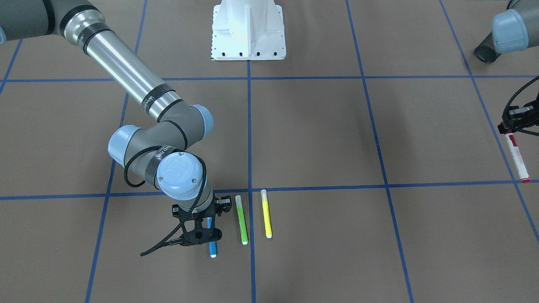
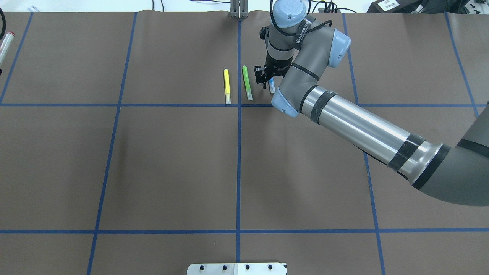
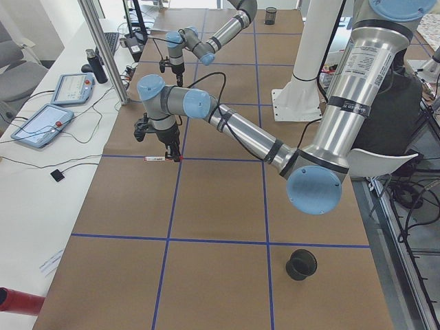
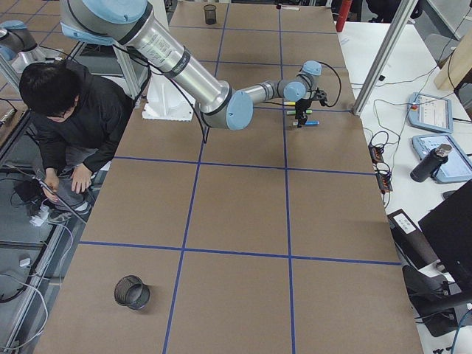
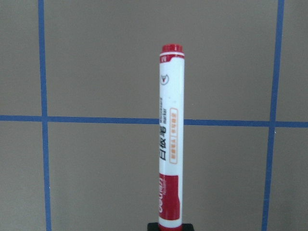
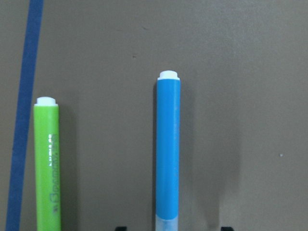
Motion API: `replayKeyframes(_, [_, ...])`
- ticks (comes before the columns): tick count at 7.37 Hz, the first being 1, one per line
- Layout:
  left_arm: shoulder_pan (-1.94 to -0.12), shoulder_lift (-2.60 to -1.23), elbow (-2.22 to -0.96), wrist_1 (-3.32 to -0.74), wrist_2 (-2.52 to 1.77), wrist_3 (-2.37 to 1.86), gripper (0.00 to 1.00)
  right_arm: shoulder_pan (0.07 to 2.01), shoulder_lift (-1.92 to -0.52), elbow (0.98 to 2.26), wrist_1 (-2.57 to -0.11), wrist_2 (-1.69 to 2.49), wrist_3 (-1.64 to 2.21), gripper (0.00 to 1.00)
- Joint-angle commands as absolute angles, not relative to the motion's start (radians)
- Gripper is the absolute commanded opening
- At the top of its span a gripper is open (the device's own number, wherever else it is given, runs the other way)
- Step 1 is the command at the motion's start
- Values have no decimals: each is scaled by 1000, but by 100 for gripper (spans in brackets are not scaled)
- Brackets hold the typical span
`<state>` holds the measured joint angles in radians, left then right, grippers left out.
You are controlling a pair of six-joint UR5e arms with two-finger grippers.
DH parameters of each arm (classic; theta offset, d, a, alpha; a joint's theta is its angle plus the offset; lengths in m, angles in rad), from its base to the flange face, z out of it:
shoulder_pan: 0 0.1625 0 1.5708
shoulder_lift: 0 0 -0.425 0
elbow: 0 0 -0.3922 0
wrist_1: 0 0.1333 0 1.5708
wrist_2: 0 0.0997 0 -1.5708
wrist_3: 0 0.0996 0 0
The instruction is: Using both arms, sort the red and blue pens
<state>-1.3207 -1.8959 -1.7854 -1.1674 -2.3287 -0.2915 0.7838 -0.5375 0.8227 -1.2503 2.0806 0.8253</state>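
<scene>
Brown-papered table [image 1: 320,139], front-facing view: shows right gripper [image 1: 208,229] low over blue marker [image 1: 213,249], beside green marker [image 1: 241,221] and yellow marker [image 1: 266,214]; left gripper [image 1: 510,128] at red marker [image 1: 518,159], far toward robot's left. Right wrist view: shows jaws wide apart, blue marker untouched between them on the paper. Left wrist view: shows jaws closed on red marker's cap end.

One red pen [image 1: 517,158], one blue pen [image 6: 168,149], one green marker [image 1: 241,219], one yellow marker [image 1: 266,213], two arms [image 1: 126,67] [image 1: 511,29], two black mesh cups [image 3: 300,265] [image 3: 270,14].
</scene>
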Motion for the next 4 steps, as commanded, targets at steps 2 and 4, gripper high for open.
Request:
replayKeyframes(2, [-1321,-1896,-1786,-1167,-2329,-291,0,784,-537,816,-1249,2079,825,63])
replayKeyframes(4, [-1321,-1896,-1786,-1167,-2329,-291,0,784,-537,815,-1249,2079,825,48])
